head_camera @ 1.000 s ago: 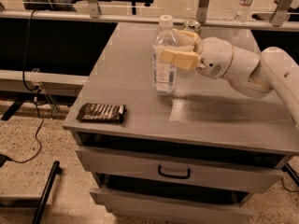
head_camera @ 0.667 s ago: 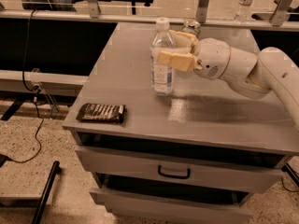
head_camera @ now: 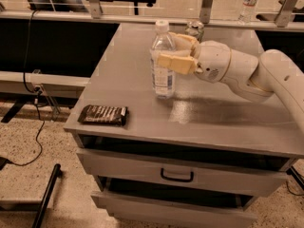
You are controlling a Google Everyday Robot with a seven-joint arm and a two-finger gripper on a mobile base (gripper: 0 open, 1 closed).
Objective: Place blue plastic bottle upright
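Observation:
The blue plastic bottle [head_camera: 162,63] stands upright on the grey cabinet top [head_camera: 128,70], clear with a white cap and a white-and-blue label. My gripper [head_camera: 168,50] reaches in from the right at the bottle's shoulder height. Its cream fingers [head_camera: 175,63] sit on either side of the bottle, half open around its upper body. The bottle's base rests on the surface. The white arm [head_camera: 247,72] stretches off to the right edge.
A short printed can [head_camera: 194,29] stands just behind the gripper. A dark snack packet [head_camera: 103,114] lies at the front left corner. A small clear bottle [head_camera: 250,1] stands far back right. Drawers [head_camera: 176,175] are below; a railing runs behind.
The gripper and the bottle have shifted slightly to the left together. The bottle has stayed upright. The packet and can have not moved.

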